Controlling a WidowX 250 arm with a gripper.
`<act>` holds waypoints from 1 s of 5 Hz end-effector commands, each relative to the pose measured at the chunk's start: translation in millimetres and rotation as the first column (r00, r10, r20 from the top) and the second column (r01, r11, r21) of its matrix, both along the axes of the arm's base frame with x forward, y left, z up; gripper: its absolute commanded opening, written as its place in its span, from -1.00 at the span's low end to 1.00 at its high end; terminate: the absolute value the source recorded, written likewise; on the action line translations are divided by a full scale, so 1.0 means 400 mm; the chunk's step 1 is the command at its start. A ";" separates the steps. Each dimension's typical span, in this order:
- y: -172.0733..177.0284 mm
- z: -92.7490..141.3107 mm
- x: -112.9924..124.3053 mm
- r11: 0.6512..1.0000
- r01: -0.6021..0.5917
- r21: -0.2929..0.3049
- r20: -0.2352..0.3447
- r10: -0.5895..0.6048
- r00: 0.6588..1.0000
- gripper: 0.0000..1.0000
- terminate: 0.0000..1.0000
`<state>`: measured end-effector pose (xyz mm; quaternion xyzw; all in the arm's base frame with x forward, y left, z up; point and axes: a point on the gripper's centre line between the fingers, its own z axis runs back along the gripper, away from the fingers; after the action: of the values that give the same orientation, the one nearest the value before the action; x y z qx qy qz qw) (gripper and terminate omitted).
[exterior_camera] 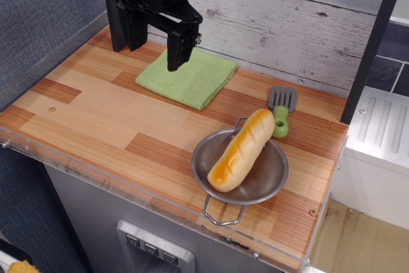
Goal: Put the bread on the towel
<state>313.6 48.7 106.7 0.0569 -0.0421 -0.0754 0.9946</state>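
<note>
Bread (241,150) lies in the steel bowl (268,180); open, empty tool (174,63) over towel (187,77).

Bright, even light from above; the picture is sharp with no blur or edge distortion. The gripper (176,62) casts only a faint, soft shadow directly beneath itself. Well to its right and nearer the camera, the steel bowl (268,180) shows mild glare.
</note>
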 end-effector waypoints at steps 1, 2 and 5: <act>0.000 0.000 0.000 1.000 0.000 0.000 0.000 0.000 1.000 1.00 -1.00; -0.096 -0.018 -0.033 0.999 0.044 0.004 -0.019 -0.044 0.999 1.00 -1.00; -0.343 -0.064 -0.090 0.972 0.231 0.034 -0.057 -0.229 0.972 1.00 -1.00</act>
<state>278.9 -87.9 74.2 0.0689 -0.0084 -0.1864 0.9800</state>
